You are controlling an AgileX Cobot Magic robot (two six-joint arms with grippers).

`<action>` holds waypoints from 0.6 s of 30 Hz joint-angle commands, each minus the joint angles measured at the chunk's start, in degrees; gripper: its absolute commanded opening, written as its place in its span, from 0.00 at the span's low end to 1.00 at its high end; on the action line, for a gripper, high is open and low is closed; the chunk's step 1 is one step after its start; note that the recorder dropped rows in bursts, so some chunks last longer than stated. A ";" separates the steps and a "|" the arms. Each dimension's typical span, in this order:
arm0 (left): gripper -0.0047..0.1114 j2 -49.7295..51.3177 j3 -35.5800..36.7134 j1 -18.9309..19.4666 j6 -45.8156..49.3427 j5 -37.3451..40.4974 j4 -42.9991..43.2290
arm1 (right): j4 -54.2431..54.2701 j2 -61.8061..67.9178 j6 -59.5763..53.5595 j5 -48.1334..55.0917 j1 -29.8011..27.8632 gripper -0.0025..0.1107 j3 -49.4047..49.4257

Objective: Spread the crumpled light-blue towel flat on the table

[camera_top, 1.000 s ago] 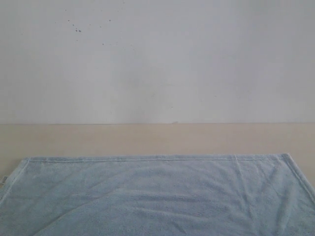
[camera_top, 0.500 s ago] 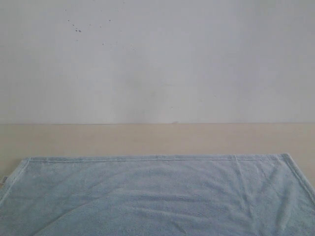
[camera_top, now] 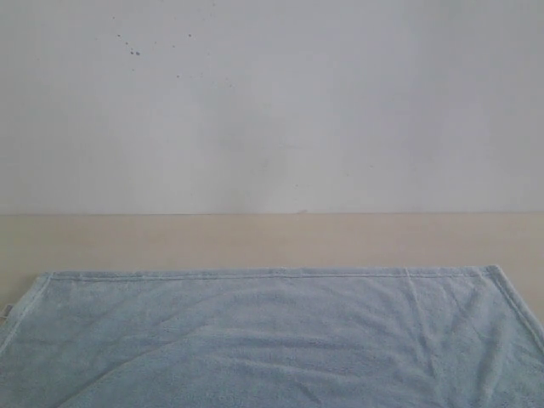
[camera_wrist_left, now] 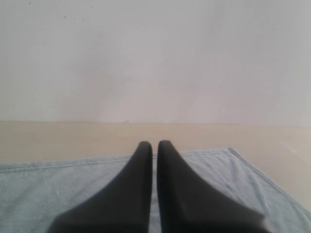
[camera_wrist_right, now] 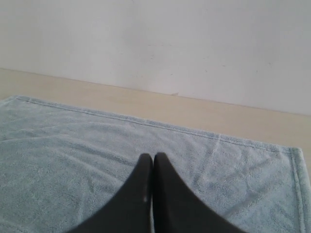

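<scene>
The light-blue towel [camera_top: 272, 336] lies spread out on the beige table [camera_top: 272, 242], its stitched far hem running straight from corner to corner, with only shallow creases across it. Neither gripper shows in the exterior view. In the left wrist view my left gripper [camera_wrist_left: 154, 144] hovers over the towel [camera_wrist_left: 43, 189] near its far hem, black fingers shut with just a thin slit between them and nothing held. In the right wrist view my right gripper [camera_wrist_right: 153, 157] is above the towel [camera_wrist_right: 73, 165], fingers pressed together, empty.
A white wall [camera_top: 272, 102] with a few dark specks rises behind the table. A bare strip of table runs between the towel's far hem and the wall. The towel's near part runs out of the exterior view.
</scene>
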 commanded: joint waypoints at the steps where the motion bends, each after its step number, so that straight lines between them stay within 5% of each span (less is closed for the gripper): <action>1: 0.08 -0.11 0.13 -0.09 -0.13 -0.10 -0.18 | -4.43 -0.31 3.16 -0.57 -0.23 0.02 -0.03; 18: 0.08 -0.11 0.13 -0.09 -0.13 -0.10 -0.18 | -5.13 -0.31 5.51 -0.44 -0.11 0.02 -0.03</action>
